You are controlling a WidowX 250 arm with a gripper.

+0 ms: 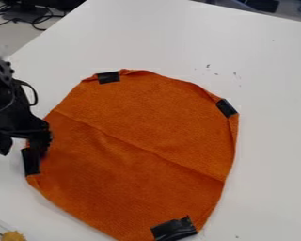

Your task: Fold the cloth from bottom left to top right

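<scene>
Black arm at the view's left edge, gripper (19, 150) lowered and spread.
The arm (3, 101) shows only in part, cut off by that edge, with a thin black cable (35, 94) looping out from its side; below, the two fingers (40, 140) point downward, standing apart with a gap between them.

Fixed view from above, at a fairly near downward slant onto the table (272, 75).

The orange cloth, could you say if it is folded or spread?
Spread: the cloth lies open on the table, a crease running across it.
</scene>
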